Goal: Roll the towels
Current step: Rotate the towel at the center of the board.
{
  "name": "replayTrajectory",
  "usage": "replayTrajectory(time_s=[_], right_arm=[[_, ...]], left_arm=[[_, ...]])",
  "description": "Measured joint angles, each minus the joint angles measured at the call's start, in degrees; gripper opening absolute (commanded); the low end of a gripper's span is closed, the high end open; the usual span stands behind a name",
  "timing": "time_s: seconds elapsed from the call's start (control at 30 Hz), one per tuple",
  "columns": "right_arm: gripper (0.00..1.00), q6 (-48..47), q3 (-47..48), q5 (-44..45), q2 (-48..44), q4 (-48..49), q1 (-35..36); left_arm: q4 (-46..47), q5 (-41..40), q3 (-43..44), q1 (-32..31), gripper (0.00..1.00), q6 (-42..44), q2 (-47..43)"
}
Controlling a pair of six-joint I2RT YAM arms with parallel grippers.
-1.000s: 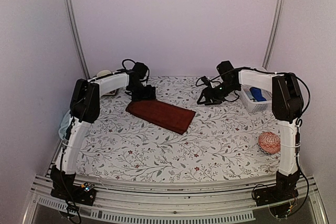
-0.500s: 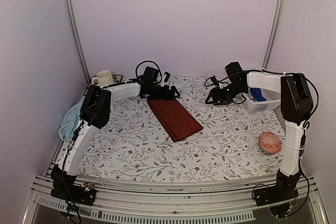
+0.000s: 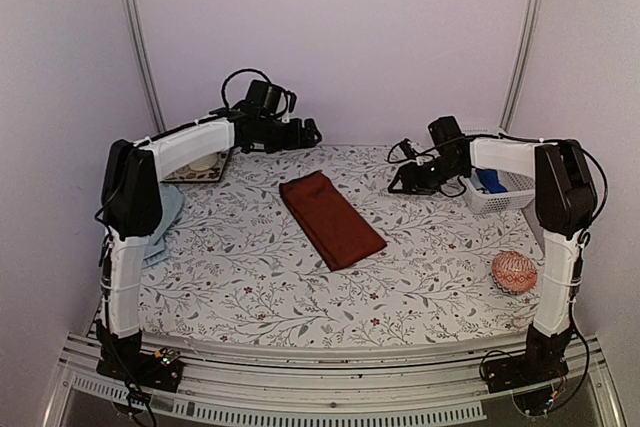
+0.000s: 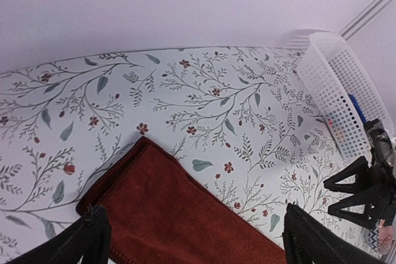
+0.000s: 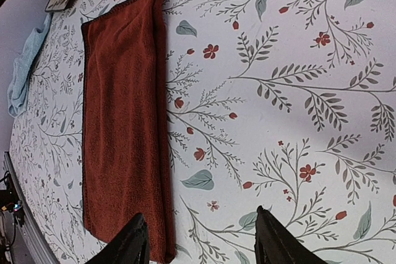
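- Two changes since half a second ago: my left gripper [image 3: 308, 133] has lifted off the far end of the maroon towel [image 3: 331, 219] and now hangs high near the back wall. My left elbow has swung out to the left, over part of the light blue towel [image 3: 164, 215].
- The maroon towel lies where it lay half a second ago. A second ago it sat further left and more crosswise.
- My right gripper [image 3: 398, 184] has scarcely shifted and hovers low beside the white basket [image 3: 500, 199].
- My left jaws stand wide apart with nothing between them. My right jaws are partly apart and also hold nothing, with only the flowered tablecloth [image 5: 297, 91] showing between them.
- The maroon towel is a long, flat folded rectangle, not rolled, with a darker hem. It lies slantwise in the middle of the table, its far end to the left and its near end to the right.
- The light blue towel is crumpled at the table's left edge, well apart from the maroon one.
- Count: two towels, one basket with one blue object [image 3: 489, 180] in it, one orange-pink patterned ball [image 3: 514, 272] near the right edge, and one cup [image 3: 206, 162] on one tray [image 3: 214, 176] at the far left corner.
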Motion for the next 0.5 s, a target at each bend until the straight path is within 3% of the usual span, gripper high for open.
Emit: replayTrajectory(time_s=[0.23, 0.5], right_arm=[[0.59, -0.7, 0.0, 0.1, 0.1, 0.0, 0.9], [0.59, -1.6, 1.0, 0.7, 0.2, -0.3, 1.2]], left_arm=[[-6.6, -4.1, -10.1, 1.4, 0.92, -5.9, -3.7], [-10.8, -0.6, -18.6, 3.6, 0.92, -10.8, -1.8]])
